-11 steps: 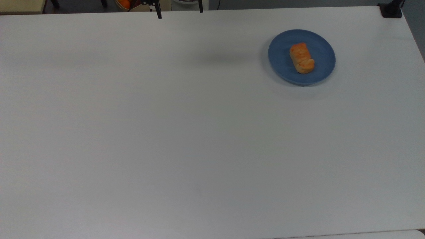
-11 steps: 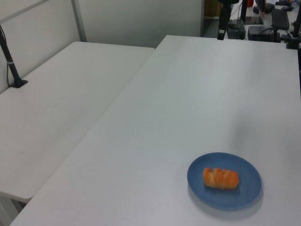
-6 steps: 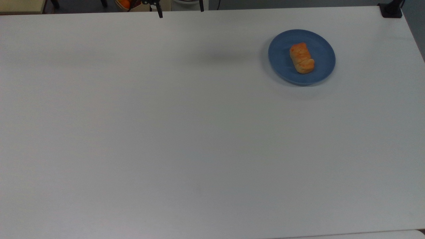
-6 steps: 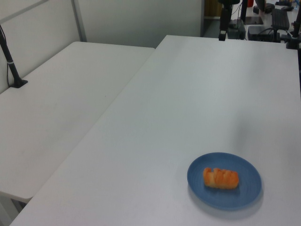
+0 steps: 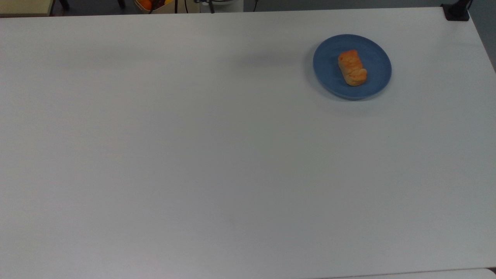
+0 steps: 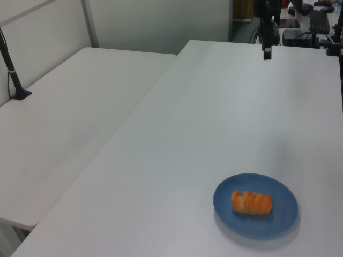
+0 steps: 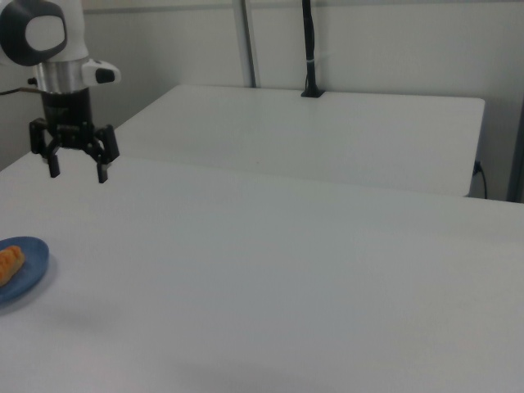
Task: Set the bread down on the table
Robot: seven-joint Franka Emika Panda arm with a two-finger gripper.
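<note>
So the gripper (image 7: pixel 79 170) hangs in the air above the table (image 5: pixel 193 155), at the right view's left, fingers spread wide apart, holding nothing and touching nothing. The bread (image 5: pixel 352 67) sits on the blue plate (image 5: pixel 329 73), near the far right corner of the table in the top view. In the right view the plate is nearer than the gripper, well apart from it.

The bread (image 5: pixel 352 68) lies on the plate (image 5: pixel 375 54), which stands on the desk (image 5: pixel 217 155) near the top view's upper right corner. In the right view the gripper (image 7: pixel 76 172) hangs above the desk, behind the plate, well apart from it.
</note>
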